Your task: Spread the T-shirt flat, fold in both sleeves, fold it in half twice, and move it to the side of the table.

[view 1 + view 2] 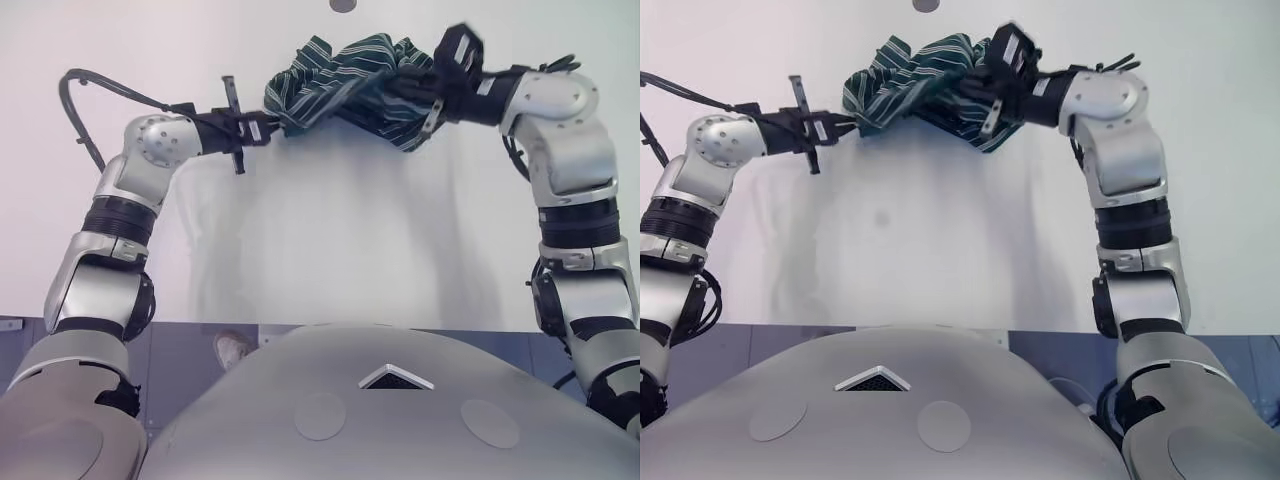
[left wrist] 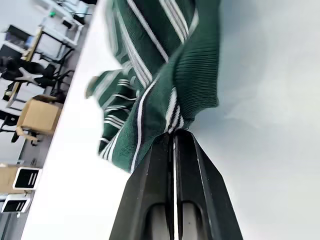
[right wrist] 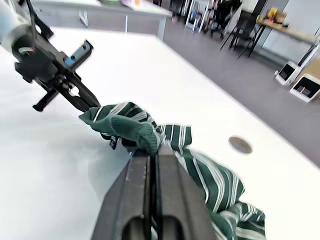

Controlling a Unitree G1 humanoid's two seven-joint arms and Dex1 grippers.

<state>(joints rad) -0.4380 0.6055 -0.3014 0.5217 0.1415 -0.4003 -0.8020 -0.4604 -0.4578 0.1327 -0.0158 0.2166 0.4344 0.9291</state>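
Observation:
A dark green T-shirt with white stripes [image 1: 345, 75] hangs bunched between my two grippers, lifted over the far part of the white table [image 1: 330, 240]. My left gripper [image 1: 272, 127] is shut on the shirt's left end, its fingers [image 2: 190, 165] pinching a ribbed green edge [image 2: 195, 90]. My right gripper [image 1: 410, 72] is shut on the shirt's right end, the fabric [image 3: 135, 131] folded over its fingertips. The left gripper [image 3: 97, 105] shows in the right wrist view holding the far corner. The shirt's lower folds [image 1: 400, 130] droop towards the table.
A round grey cable hole [image 1: 342, 5] lies in the table beyond the shirt. Bare white tabletop stretches between the arms and the near edge [image 1: 330, 322]. Past the table are desks, chairs and cardboard boxes [image 2: 40, 115].

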